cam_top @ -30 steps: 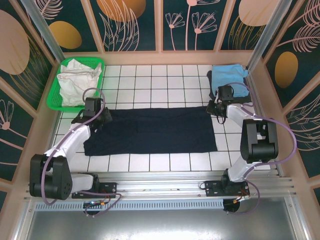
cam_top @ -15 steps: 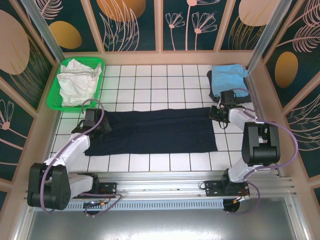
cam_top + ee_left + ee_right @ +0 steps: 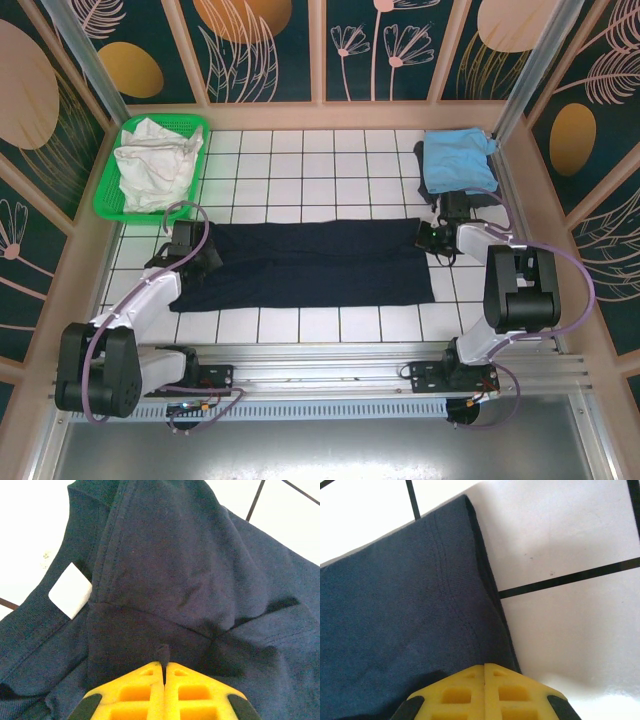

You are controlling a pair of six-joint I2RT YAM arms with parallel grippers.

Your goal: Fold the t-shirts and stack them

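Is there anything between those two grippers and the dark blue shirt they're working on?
Nothing visible. The left gripper and right gripper are each closed directly on the navy t-shirt, one at each end.

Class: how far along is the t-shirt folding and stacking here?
Done: the light blue t-shirt lies folded, far right. In hand: the navy t-shirt, a long strip, pinched at its ends by the left fingers and right fingers. Left: the white t-shirt, crumpled in the green basket, then stacking.

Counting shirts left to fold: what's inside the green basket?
A crumpled white t-shirt fills the green basket. Anything beneath it is covered, so further shirts cannot be ruled out.
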